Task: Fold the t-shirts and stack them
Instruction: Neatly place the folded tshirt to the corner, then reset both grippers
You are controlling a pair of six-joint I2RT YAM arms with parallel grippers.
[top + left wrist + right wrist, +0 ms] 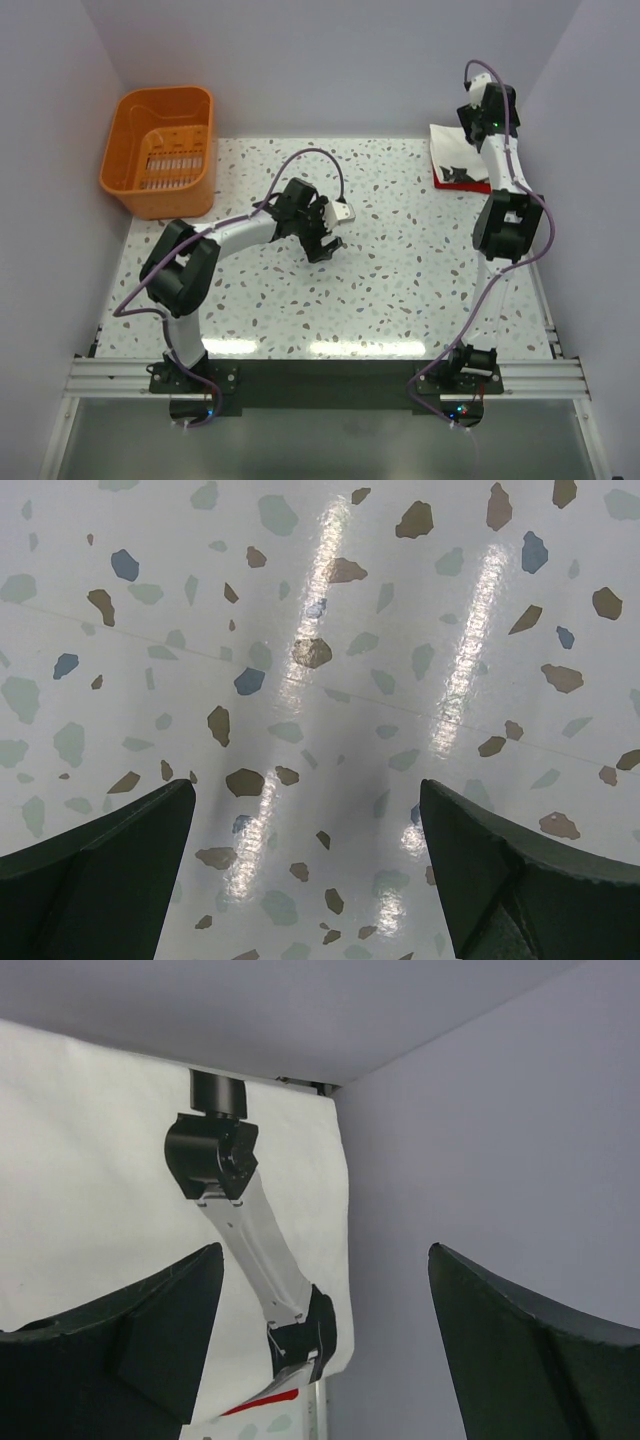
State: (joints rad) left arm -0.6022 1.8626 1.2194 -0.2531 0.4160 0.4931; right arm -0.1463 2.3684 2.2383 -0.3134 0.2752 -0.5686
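A cream-white t-shirt (450, 148) lies folded on top of a red t-shirt (447, 184) at the table's far right corner, with only a red edge showing beneath it. My right gripper (482, 104) hovers raised over the back of this stack, beside the right wall. In the right wrist view the right gripper (325, 1250) is open and holds nothing, with the white cloth (90, 1170) spread below and a red sliver (262, 1403) at its edge. My left gripper (326, 238) sits mid-table. The left gripper (307, 810) is open over bare speckled tabletop.
An orange slotted basket (160, 150) stands at the far left corner. The right wall (500, 1140) is close beside the right gripper. The right arm's own links (505, 220) run along the table's right edge.
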